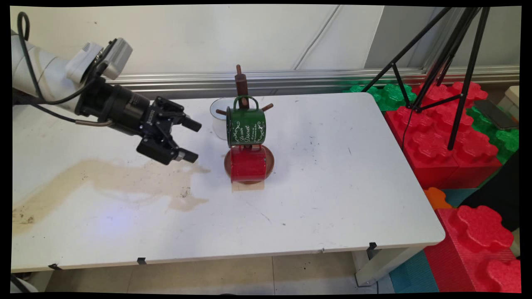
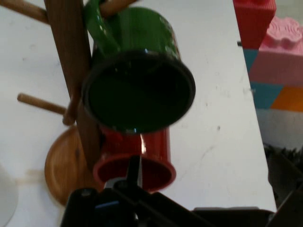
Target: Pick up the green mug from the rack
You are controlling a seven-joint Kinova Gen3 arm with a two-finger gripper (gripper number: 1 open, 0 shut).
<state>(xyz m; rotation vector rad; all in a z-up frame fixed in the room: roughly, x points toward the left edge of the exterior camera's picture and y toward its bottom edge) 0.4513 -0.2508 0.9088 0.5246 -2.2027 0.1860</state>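
Black and spread wide, the gripper (image 1: 188, 140) hangs above the white table (image 1: 332, 174), holding nothing, its two fingers pointing right toward the mug tree (image 1: 242, 87). Below it the arm's brownish shadow spreads across the tabletop. On the wooden tree, just right of the fingertips, a green enamel mug (image 1: 246, 126) with white lettering hangs by its handle from a peg, mouth facing the gripper. Directly beneath it, a red mug (image 1: 248, 164) sits over the tree's round base. A white mug (image 1: 219, 116) stands behind.
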